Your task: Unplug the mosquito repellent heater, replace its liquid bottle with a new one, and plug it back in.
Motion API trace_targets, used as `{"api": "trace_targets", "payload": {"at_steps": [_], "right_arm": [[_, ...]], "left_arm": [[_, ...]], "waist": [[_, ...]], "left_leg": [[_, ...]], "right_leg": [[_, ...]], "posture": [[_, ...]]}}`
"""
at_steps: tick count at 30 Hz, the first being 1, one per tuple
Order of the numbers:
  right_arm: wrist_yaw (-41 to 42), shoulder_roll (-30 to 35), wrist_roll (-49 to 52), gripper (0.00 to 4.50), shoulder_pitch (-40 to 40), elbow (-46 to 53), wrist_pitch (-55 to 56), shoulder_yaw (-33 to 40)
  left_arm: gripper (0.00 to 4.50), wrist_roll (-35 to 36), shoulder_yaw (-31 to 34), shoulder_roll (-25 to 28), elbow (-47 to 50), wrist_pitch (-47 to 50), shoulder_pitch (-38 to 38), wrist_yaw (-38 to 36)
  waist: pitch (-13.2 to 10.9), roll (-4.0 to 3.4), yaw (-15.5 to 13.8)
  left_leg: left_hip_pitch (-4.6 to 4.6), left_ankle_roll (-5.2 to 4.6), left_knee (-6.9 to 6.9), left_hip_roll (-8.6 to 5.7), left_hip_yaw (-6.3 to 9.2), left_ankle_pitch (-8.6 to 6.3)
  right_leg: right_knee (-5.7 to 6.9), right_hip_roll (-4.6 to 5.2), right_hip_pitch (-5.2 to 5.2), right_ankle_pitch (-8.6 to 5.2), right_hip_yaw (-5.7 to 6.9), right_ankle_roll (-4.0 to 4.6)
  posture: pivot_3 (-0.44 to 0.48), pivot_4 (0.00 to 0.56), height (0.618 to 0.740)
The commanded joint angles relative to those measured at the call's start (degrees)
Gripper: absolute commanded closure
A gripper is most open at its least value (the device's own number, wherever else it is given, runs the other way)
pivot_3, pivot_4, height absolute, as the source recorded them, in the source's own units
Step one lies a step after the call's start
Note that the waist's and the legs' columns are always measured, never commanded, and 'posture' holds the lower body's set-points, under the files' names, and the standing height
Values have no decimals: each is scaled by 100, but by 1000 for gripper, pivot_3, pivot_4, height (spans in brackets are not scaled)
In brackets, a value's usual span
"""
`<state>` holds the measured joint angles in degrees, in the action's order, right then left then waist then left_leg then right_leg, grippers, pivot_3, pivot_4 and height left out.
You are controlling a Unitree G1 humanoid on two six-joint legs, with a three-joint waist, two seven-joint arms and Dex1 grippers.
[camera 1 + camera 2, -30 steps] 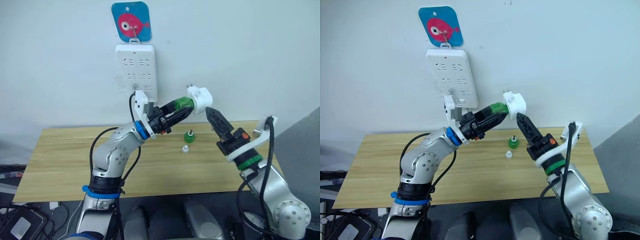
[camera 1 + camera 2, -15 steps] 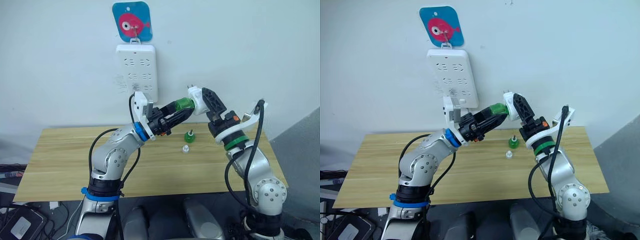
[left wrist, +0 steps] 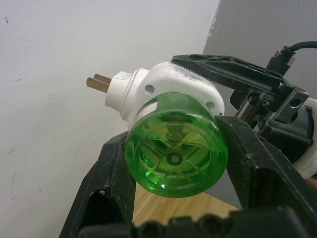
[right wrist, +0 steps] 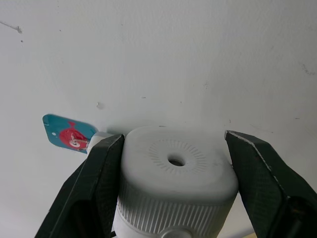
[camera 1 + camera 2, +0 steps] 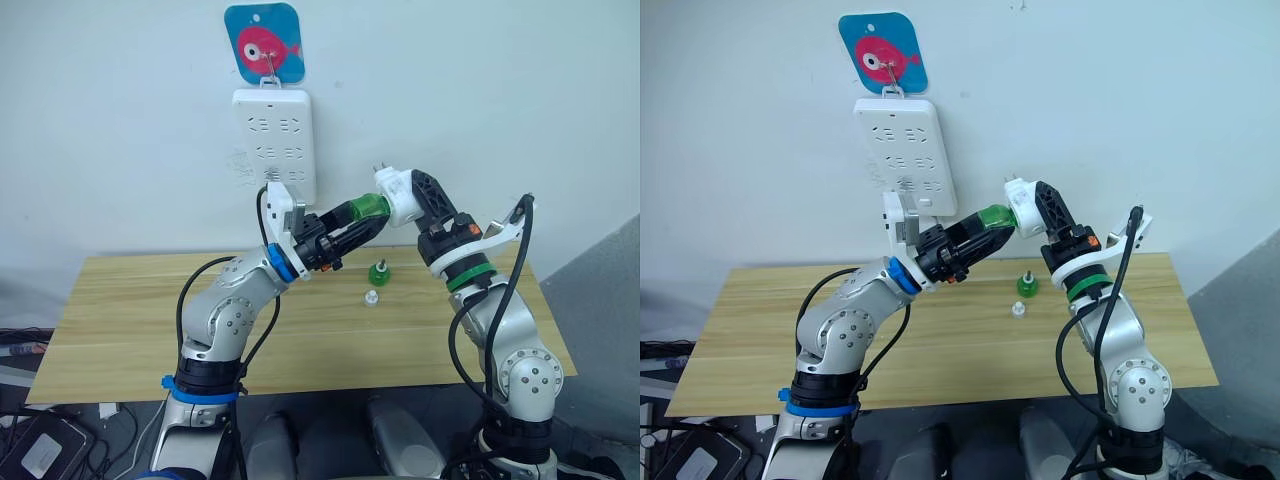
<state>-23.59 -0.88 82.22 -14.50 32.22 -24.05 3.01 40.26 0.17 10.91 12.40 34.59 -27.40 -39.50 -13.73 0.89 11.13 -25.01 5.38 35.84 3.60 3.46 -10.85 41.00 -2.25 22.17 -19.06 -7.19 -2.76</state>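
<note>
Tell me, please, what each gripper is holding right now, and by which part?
The left gripper clamps the green bottle by its body; the right gripper's fingers clamp the white heater by its sides.

I can read no words, brand names or numbers anywhere. The blue hanging tag [image 5: 262, 42] above the power strip [image 5: 273, 142] carries a pink fish drawing, no lettering.
</note>
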Motion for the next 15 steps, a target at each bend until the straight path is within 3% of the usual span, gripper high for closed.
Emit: {"api": "trace_targets", "payload": {"at_steps": [1,10,11,14,15], "right_arm": [[134,-26,88,1598,-74,245,-29,-147],[311,-4,52,1598,-23,325,-90,-285],[333,-16,55,882,-26,329,-79,-286],[347,19,57,0,-57,348,-97,-304],[360,28,52,0,-65,350,-88,-310]], "left_arm": [[2180,50,-128,-20,224,-45,14,-57],[2180,96,-108,-45,233,-24,23,-47],[2180,97,-106,-47,231,-25,23,-46],[2180,99,-80,-59,204,-36,9,-21],[2180,102,-72,-64,199,-37,7,-12]], "waist": [[0,0,0],[0,0,0],[0,0,0],[0,0,1],[0,0,0]], "left_leg": [[0,0,0,0,0,0],[0,0,0,0,0,0],[0,0,0,0,0,0],[0,0,0,0,0,0],[0,0,0,0,0,0]], "right_leg": [[0,0,0,0,0,0],[0,0,0,0,0,0],[0,0,0,0,0,0],[0,0,0,0,0,0],[0,0,0,0,0,0]], "posture": [[-233,180,740],[-235,177,740],[-235,177,740],[-234,178,740],[-234,178,740]]}}
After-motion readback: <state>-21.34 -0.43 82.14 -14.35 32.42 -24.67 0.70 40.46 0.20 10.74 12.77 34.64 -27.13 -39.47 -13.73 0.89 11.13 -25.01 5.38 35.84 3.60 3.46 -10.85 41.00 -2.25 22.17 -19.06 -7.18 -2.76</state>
